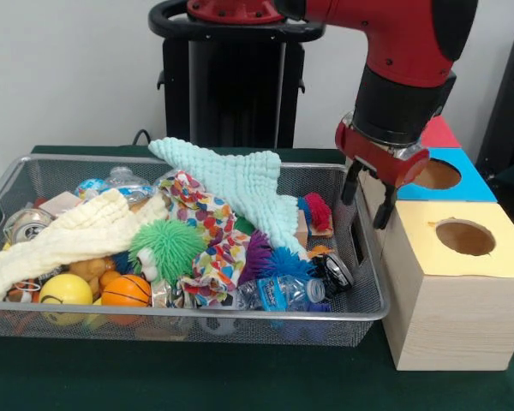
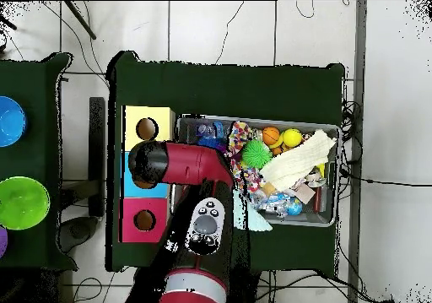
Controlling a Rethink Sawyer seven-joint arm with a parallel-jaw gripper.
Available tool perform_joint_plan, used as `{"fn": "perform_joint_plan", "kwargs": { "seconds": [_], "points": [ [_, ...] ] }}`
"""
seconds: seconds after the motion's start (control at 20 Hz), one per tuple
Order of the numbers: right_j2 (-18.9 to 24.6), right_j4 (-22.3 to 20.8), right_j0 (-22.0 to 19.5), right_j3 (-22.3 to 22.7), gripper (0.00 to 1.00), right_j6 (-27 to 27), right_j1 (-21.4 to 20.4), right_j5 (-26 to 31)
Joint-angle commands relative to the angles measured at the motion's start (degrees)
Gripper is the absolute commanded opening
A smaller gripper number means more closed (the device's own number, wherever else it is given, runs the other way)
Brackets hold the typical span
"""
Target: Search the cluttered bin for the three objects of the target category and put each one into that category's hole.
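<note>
the sawyer's end effector (image 1: 370,199), fingers spread and empty, hangs between the wire bin (image 1: 360,310) and the wooden hole boxes (image 1: 450,291) at three o'clock; toys and cloths crowd the bin.

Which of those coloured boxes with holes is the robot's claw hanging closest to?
The blue box, the middle of the three. The end effector hangs at its left edge, while the yellow box sits nearer the camera and the red box lies behind.
</note>
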Motion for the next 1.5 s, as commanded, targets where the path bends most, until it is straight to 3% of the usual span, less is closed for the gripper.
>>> {"fn": "perform_joint_plan", "kwargs": {
  "seconds": [0.05,0.25,0.4,0.7,0.95,1.3,1.5],
  "points": [
    [-0.9,1.5,-1.1,1.4,1.00,8.9,-1.5,9.2],
    [-2.9,1.3,-1.5,-0.9,1.00,9.6,-2.9,11.4],
    [-3.6,2.2,-2.5,-1.7,1.00,10.8,-1.9,7.9],
    [-3.7,5.4,-5.0,-2.7,1.00,12.8,0.6,10.6],
    [-5.2,3.9,-8.1,-5.7,1.00,9.7,3.7,6.6],
    [-2.4,2.6,-13.1,-8.2,1.00,4.4,6.2,3.0],
    [-0.8,2.2,-14.8,-12.3,1.00,2.7,9.1,4.1]
  ]
}}
